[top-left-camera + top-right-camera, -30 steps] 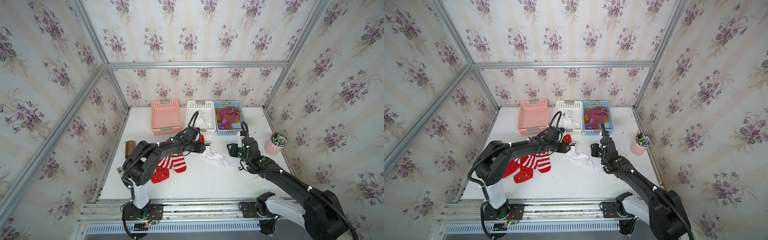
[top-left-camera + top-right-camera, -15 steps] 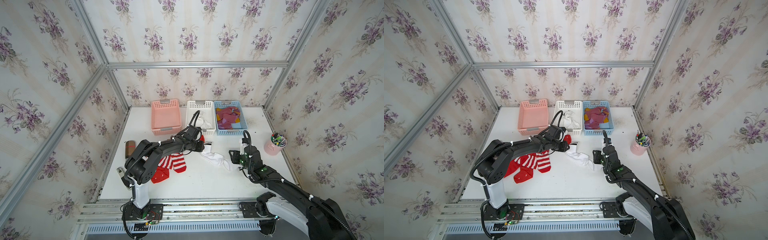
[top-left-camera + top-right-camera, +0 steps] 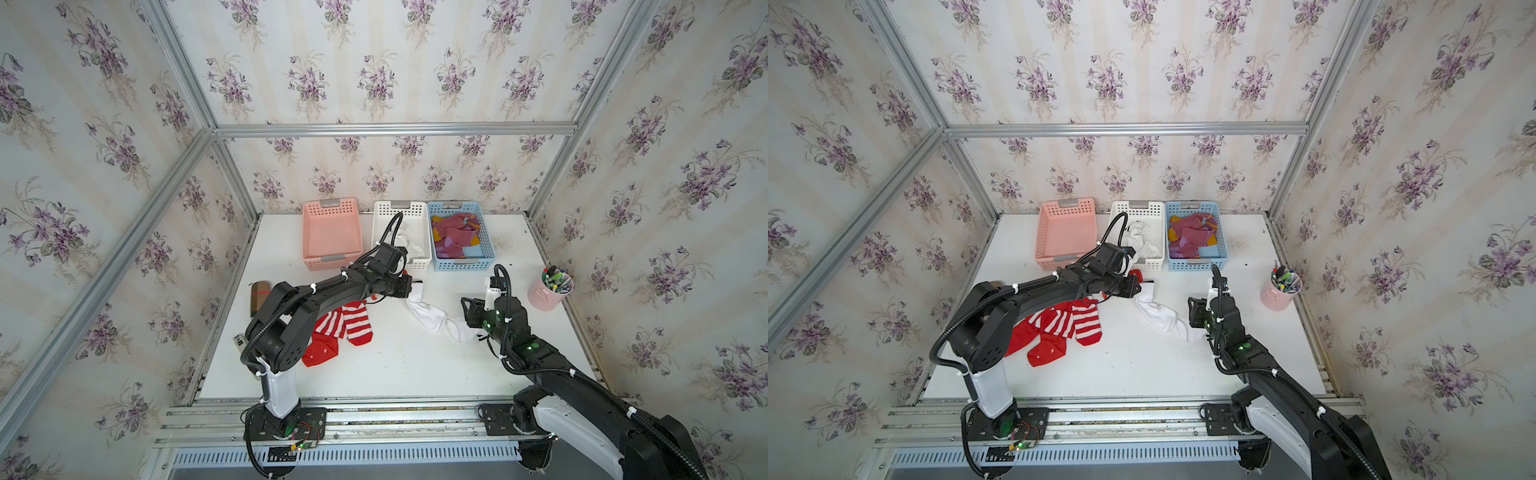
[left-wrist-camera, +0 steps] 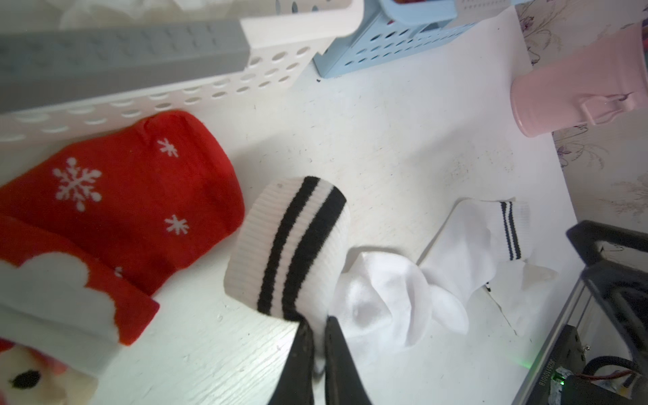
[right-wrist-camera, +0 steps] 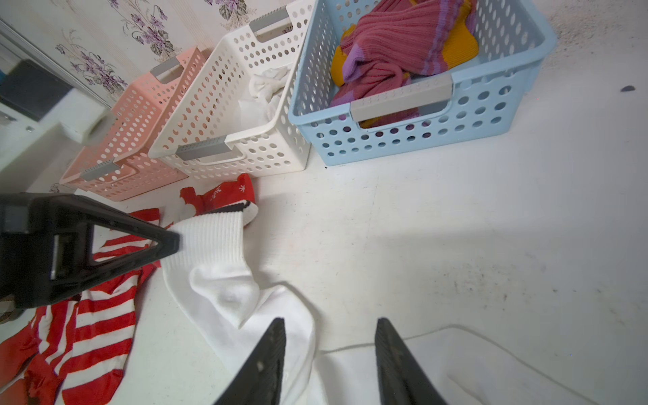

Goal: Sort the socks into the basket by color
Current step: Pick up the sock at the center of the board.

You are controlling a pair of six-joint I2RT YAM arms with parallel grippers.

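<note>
We see the L gripper (image 4: pixel 318 321) pressed nearly together, pinching a white sock (image 4: pixel 298 245) just below its black-banded cuff, on the desk (image 5: pixel 456 228) near the white basket (image 5: pixel 266 154). R gripper (image 5: pixel 330 319) is spread over a 2nd white sock (image 4: pixel 480 238). Red socks (image 3: pixel 357 328) lie by the L arm. Maroon socks (image 5: pixel 392 52) are in the blue basket (image 5: pixel 473 115).
</note>
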